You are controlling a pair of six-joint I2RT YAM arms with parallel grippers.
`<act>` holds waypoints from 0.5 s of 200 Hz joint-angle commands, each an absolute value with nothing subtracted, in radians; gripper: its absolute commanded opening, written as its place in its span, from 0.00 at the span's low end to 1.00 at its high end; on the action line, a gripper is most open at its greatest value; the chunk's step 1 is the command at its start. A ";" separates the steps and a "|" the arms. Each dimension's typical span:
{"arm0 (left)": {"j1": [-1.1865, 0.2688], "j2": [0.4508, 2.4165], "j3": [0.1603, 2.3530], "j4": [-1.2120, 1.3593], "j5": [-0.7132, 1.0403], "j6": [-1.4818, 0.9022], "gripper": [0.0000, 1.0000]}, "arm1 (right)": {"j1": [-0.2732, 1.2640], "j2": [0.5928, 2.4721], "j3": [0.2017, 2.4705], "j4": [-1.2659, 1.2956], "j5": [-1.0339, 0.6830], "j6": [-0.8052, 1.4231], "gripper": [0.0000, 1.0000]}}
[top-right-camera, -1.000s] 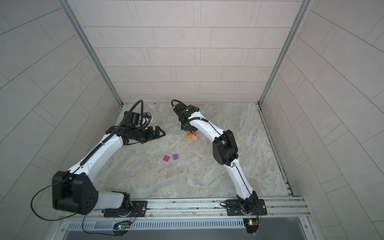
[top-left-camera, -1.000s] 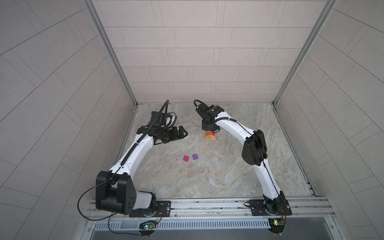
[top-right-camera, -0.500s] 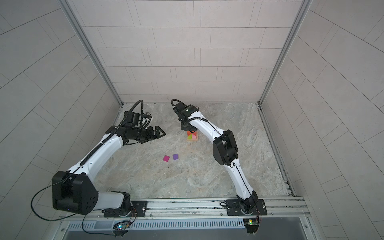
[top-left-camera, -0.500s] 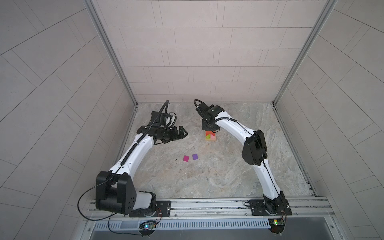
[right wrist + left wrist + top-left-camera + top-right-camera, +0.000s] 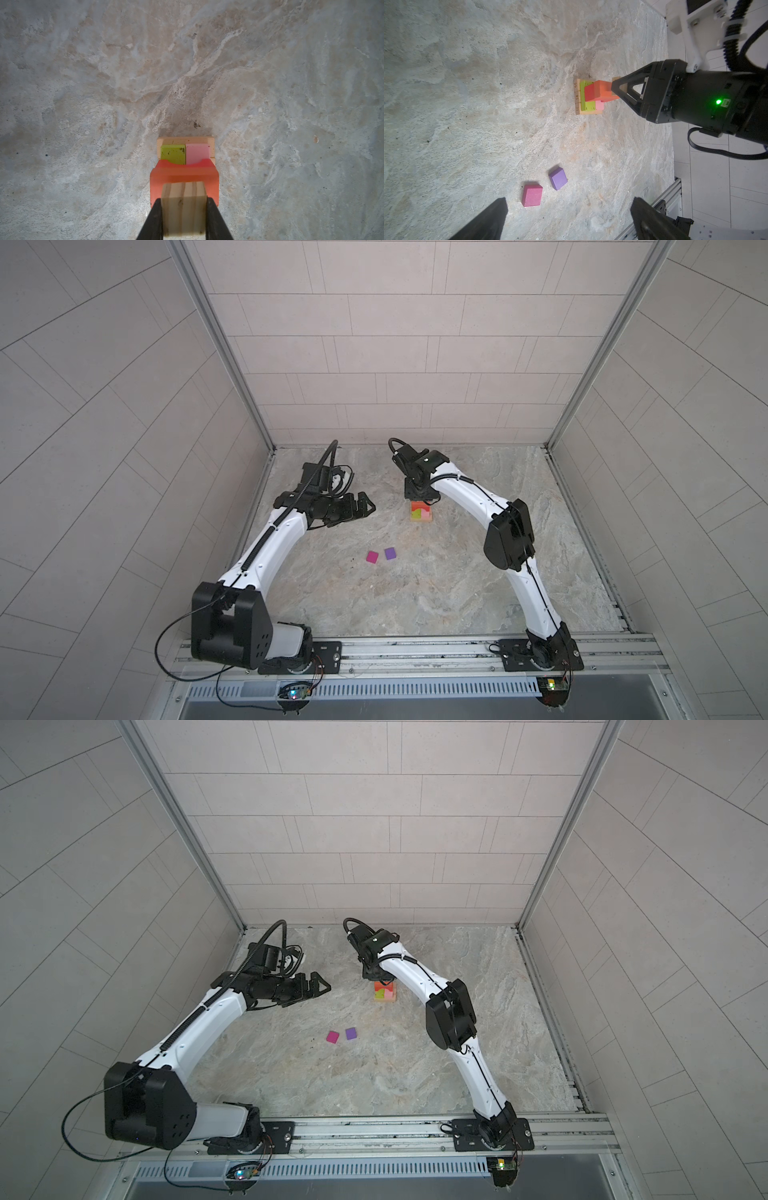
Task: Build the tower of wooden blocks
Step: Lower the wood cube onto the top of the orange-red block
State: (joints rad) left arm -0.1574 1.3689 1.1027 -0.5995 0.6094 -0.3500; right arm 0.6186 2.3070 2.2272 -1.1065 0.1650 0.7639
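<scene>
Marbled stone floor [image 5: 415, 593] carries the tower [image 5: 586, 106]. Right gripper [image 5: 615, 89] clenches 1 tan block [image 5: 184, 209] between its jaws, just over the orange block [image 5: 184, 176]. Left gripper [image 5: 569, 204] gapes empty, with the magenta cube [image 5: 532, 195] and purple cube [image 5: 558, 178] ahead of its jaws.

Numbers, and only in the left wrist view: the tan bars [image 5: 577, 96] at the foot of the tower [image 5: 593, 93] carry small dark digits on their end faces. There are three bars side by side, with one number on each. One end bar reads 29, the middle one 85, and the other end bar 31, all printed sideways in this view. In both top views the bars are too small for any print to be read.
</scene>
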 commanded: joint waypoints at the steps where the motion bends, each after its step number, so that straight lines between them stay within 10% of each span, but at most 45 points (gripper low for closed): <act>1: -0.152 1.350 1.093 -0.603 0.619 -0.349 1.00 | 0.612 2.334 2.244 -1.114 0.174 0.773 0.21; 100: -0.152 1.350 1.092 -0.603 0.619 -0.349 1.00 | 0.613 2.342 2.243 -1.108 0.163 0.770 0.21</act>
State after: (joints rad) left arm -0.1574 1.3689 1.1007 -0.5991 0.6094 -0.3500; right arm 0.6147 2.3192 2.2272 -1.1030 0.1608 0.7635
